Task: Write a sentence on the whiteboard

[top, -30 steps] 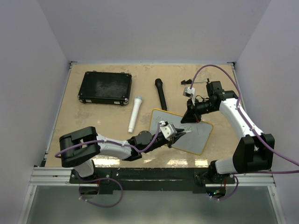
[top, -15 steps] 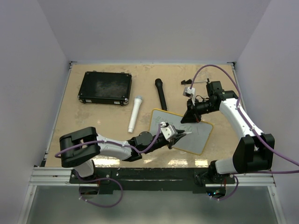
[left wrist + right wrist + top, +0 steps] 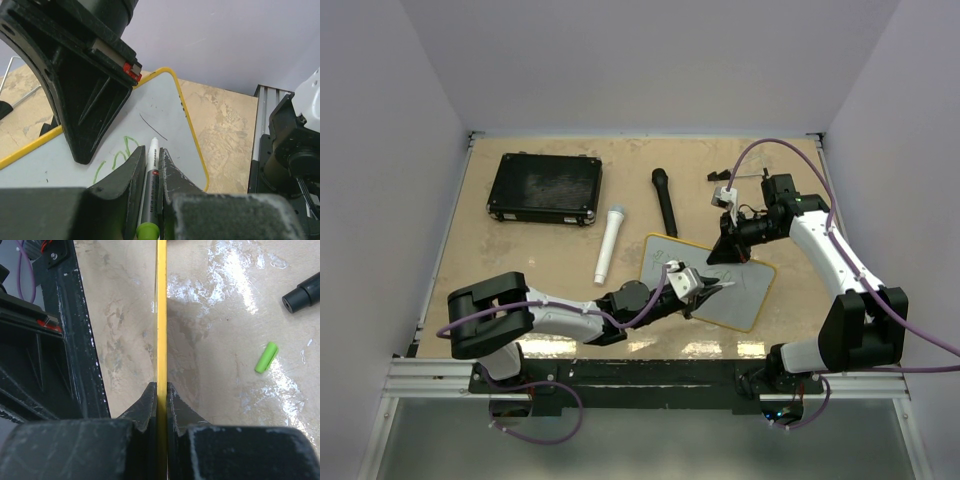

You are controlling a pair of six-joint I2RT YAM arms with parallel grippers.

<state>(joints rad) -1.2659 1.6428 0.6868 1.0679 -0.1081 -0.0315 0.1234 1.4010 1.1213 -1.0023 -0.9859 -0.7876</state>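
The whiteboard [image 3: 748, 292], white with a yellow rim, is held up off the table near its front middle. My left gripper [image 3: 713, 288] is over it, shut on a grey marker with a white tip [image 3: 152, 167], the tip about level at the board [image 3: 165, 112]. A few green strokes of the sentence [image 3: 118, 157] show left of the tip, with a thin dark line above it. My right gripper [image 3: 725, 251] is shut on the board's far edge; in the right wrist view the yellow rim [image 3: 161, 315] runs straight between the closed fingers [image 3: 149, 402].
A black case [image 3: 544, 188] lies at the back left. A white microphone [image 3: 610, 243] lies left of the board and a black microphone [image 3: 665, 200] behind it. A green marker cap [image 3: 266, 357] lies on the table near the black microphone's end [image 3: 302, 290].
My left gripper has moved slightly to the right over the board with the marker. The right gripper has kept its hold on the board's edge.
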